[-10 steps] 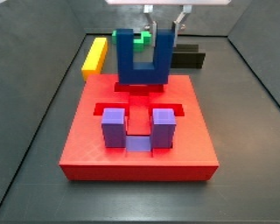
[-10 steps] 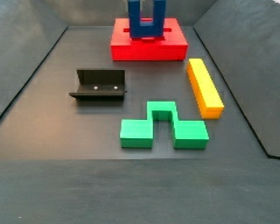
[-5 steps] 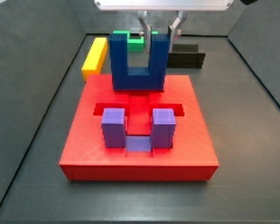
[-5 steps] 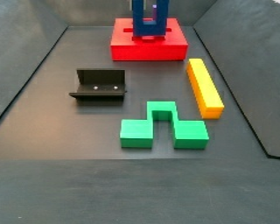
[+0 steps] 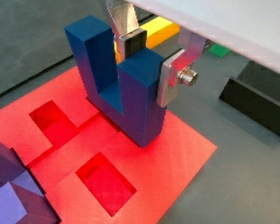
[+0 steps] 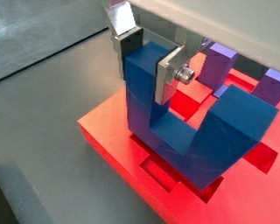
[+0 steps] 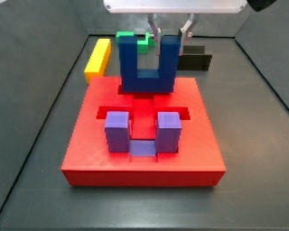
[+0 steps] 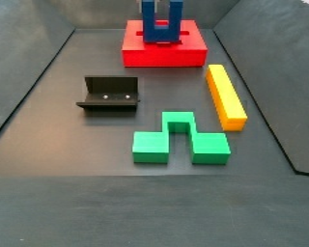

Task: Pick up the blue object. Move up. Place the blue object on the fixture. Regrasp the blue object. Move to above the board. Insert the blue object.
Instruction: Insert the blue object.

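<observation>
Blue object [image 7: 148,65], prongs up, is clamped by one prong in the gripper [image 5: 152,54] over the board [image 7: 89,144] at upper centre of a side view. Insertion looks under way; I'd lower it straight, bridge square to the empty recess [image 5: 104,182], releasing only once seated.

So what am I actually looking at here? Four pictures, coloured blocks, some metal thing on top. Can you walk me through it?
It is one robot arm seen by four cameras at once. Two sit on the arm's wrist, looking down past its gripper, a clamp with two flat silver fingers. Two more stand beside the table.

The gripper is above the far end of the red board and is shut on one prong of the blue object, a dark blue U-shaped block held prongs up with its base low over the board's cut-outs. I cannot tell whether it touches.

A purple U-shaped block already sits in the board. On the dark floor lie a green block, a yellow bar and the black fixture, a small holder.
</observation>
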Robot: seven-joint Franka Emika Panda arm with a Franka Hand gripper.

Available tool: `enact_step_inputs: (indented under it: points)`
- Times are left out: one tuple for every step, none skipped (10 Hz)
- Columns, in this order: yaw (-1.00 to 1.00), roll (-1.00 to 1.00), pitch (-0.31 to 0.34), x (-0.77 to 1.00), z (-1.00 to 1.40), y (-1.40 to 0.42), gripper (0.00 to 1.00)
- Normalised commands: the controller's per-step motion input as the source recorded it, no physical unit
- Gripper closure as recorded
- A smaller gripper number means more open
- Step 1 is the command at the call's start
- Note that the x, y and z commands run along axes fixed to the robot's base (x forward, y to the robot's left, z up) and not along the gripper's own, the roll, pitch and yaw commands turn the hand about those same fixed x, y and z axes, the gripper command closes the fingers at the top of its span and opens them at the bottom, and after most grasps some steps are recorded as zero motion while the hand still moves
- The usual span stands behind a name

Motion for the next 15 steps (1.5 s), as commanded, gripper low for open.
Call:
enact_step_inputs:
  points:
    - [0.0, 0.11, 0.0, 0.0, -0.2, 0.0, 1.0]
    - [0.0, 0.09, 0.0, 0.0, -0.24, 0.04, 1.0]
    - [0.0, 0.04, 0.0, -0.04, -0.2, 0.12, 1.0]
    - [0.0, 0.0, 0.0, -0.04, -0.16, 0.06, 1.0]
    - [0.0, 0.0, 0.0, -0.18, -0.1, 0.17, 1.0]
    - [-0.06, -0.02, 0.0, -0.33, -0.03, 0.22, 1.0]
    - [-0.1, -0.08, 0.0, -0.36, 0.0, 0.15, 1.0]
    - [-0.03, -0.1, -0.029, -0.24, 0.0, 0.03, 1.0]
    - [0.0, -0.05, -0.054, 0.0, -0.11, 0.0, 1.0]
    - [0.06, 0.0, -0.05, 0.0, -0.24, -0.12, 1.0]
    - [0.08, 0.12, -0.057, 0.0, -0.27, -0.3, 1.0]
    - [0.08, 0.19, -0.069, -0.03, -0.34, -0.36, 1.0]
    - [0.06, 0.17, -0.076, -0.07, -0.41, -0.3, 1.0]
    - [0.03, 0.14, -0.12, -0.09, -0.65, -0.21, 1.0]
    - [0.05, 0.06, -0.114, 0.0, -0.67, 0.0, 1.0]
